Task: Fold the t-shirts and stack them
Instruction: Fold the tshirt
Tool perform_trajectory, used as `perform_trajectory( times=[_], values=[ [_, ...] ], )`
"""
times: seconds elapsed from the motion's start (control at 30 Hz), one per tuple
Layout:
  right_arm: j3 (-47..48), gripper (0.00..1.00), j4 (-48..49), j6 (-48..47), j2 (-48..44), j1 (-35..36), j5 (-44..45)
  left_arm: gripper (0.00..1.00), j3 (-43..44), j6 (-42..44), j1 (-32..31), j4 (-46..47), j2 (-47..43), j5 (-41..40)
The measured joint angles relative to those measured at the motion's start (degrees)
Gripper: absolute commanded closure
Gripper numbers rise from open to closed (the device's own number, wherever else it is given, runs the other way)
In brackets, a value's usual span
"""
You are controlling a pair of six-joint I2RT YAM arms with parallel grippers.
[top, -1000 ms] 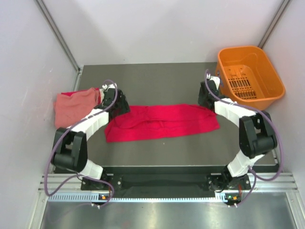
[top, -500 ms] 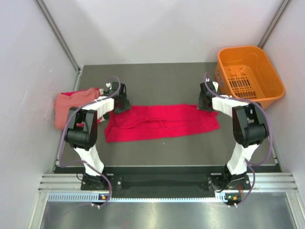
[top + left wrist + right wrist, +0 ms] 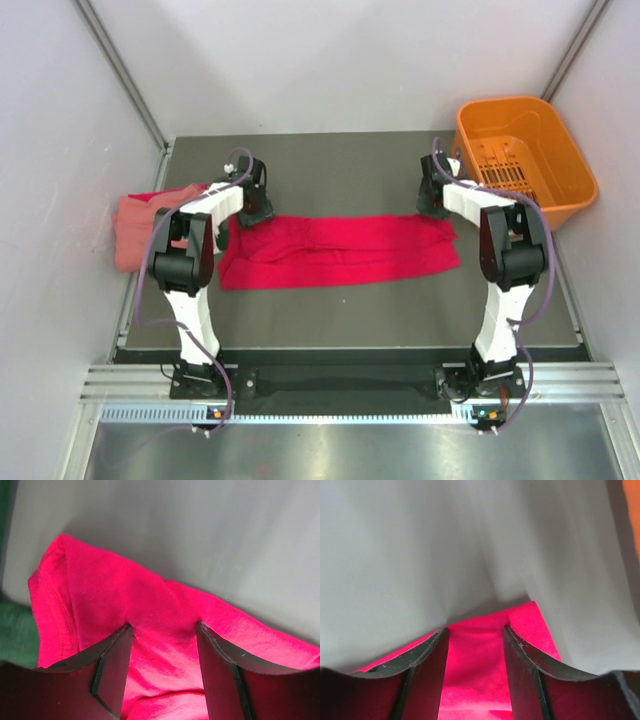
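**Top view.** Crimson t-shirt [image 3: 340, 250] is laid as a long flat band across the middle of the grey table [image 3: 330, 165]. Left gripper [image 3: 255, 210] is set at its far left corner, right gripper [image 3: 432, 203] at its far right corner. Salmon t-shirt [image 3: 140, 225] is bunched at the left edge. Slotted orange basket [image 3: 525, 160] is at the far right corner.

**Left wrist.** Jaws are parted with nothing pinched. Soft knit with a stitched hem lies between them. Dark green cloth [image 3: 15, 635] is seen beside it, not made out from above.

**Right wrist.** Jaws are likewise parted, over the shirt's corner.

Flat red tee [image 3: 340, 250] lies btwn L hand [image 3: 252, 212] & R hand [image 3: 432, 205].
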Motion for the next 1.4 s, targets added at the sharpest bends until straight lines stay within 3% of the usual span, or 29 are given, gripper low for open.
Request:
perform_trajectory(
  times=[0.33,0.57,0.8,1.17,1.27,1.4],
  values=[
    [20.15,0.52,-7.41,-0.07,12.50,-2.40,-0.50,0.42,19.08,-1.44,3.26,-4.33,12.15,3.58],
    [29.38,0.55,-10.12,-0.50,17.73,-3.76,-0.66,0.42,28.65,-1.20,4.26,-3.89,18.10,5.29],
    [23.12,0.51,-6.29,-1.60,13.90,-4.15,-0.70,0.39,18.27,-0.68,4.35,4.02,12.31,6.01],
    [7.78,0.51,1.16,-3.21,-4.20,-2.29,-1.07,0.33,3.10,1.01,0.83,7.17,-5.77,4.63],
    [5.90,0.51,3.32,-3.89,-6.84,0.15,-4.55,0.32,-1.16,1.33,0.26,9.01,-10.34,4.26],
    [5.92,0.53,6.23,-3.91,-6.93,4.50,-15.76,0.34,-1.66,1.40,1.53,9.09,-10.47,4.28]
  ],
)
